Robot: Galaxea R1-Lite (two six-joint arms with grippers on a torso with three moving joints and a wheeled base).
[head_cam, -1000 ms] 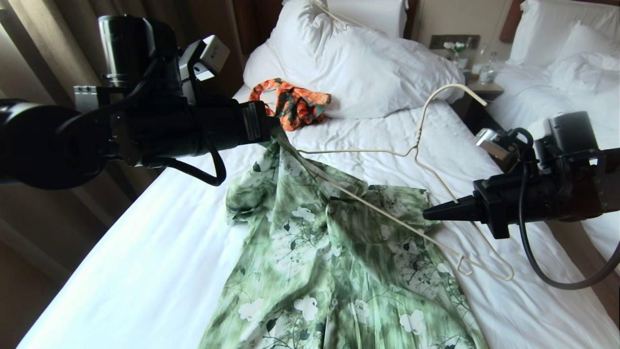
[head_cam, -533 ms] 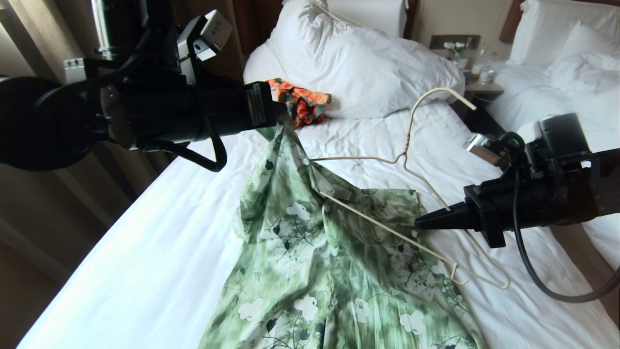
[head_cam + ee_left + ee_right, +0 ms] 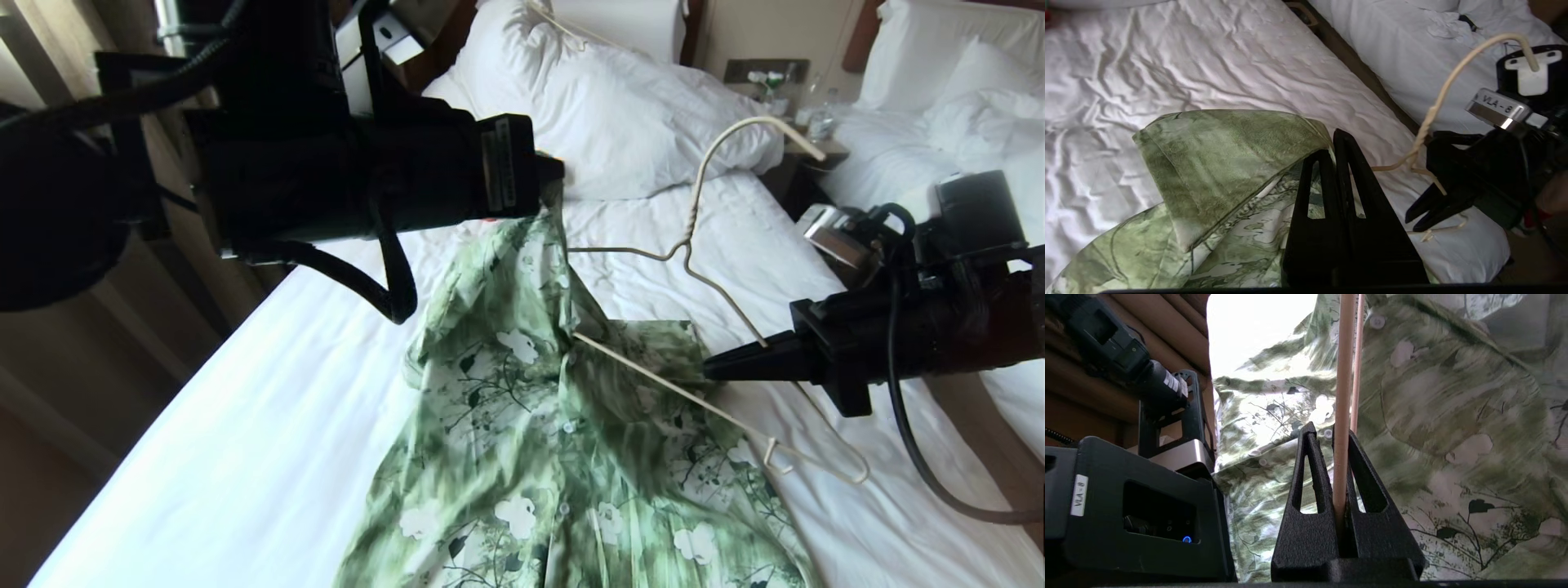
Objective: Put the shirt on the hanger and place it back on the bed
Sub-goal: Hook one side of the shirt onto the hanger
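your left gripper [image 3: 1336, 141] clamped on shirt [image 3: 563, 425] collar, lifted above bed [image 3: 245, 408] | your right gripper [image 3: 1331, 435] clamped on hanger [image 3: 694, 245] wire, one end under the collar | shirt body lies on bed
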